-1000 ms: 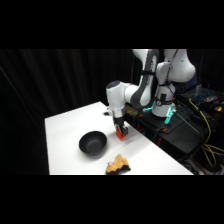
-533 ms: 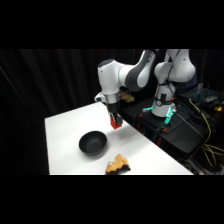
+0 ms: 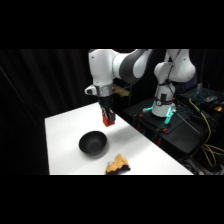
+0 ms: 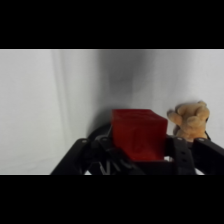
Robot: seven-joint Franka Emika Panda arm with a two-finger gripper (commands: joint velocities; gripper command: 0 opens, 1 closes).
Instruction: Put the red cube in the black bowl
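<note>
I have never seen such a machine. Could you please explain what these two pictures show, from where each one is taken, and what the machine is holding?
The machine is one white robot arm. Its base stands at the upper right, and it reaches over the white table. The side view comes from a fixed camera beside the table. The wrist view comes from a camera on the arm, looking down past the gripper.

The gripper is shut on the red cube and holds it in the air, up and to the right of the black bowl in the side view. A small yellow-orange lumpy object lies near the table's front edge. The cube is not yet in the bowl.
</note>
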